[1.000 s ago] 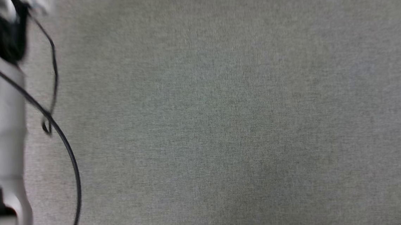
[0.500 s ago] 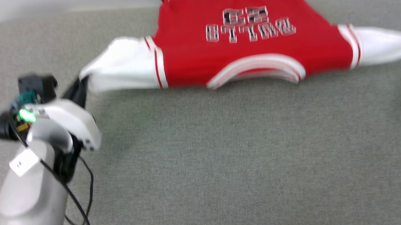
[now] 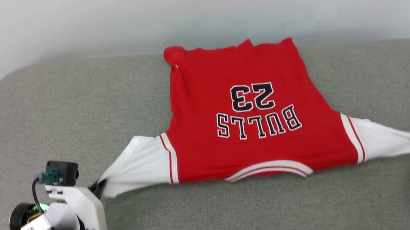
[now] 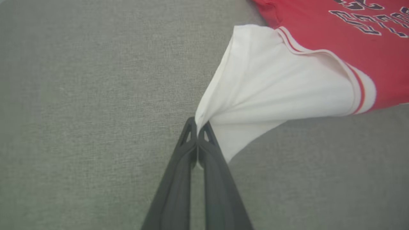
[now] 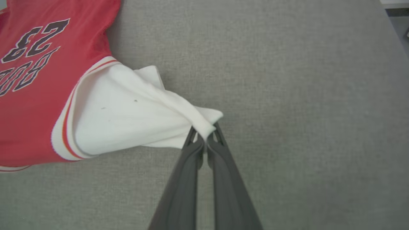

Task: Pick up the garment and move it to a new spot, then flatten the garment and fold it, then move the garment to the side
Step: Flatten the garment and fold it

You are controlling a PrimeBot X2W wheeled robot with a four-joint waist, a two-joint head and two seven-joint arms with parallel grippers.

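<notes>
A grey worktop [image 3: 233, 214] covered with a woven fabric spreads across the head view; its far left corner is rounded. Behind its far edge stands a plain pale wall [image 3: 111, 20].

Red BULLS 23 basketball shirt [image 3: 242, 127], white sleeves with red-white striped trim, spread front-up, collar nearest, both sleeves stretched outward, hem toward the far edge
</notes>
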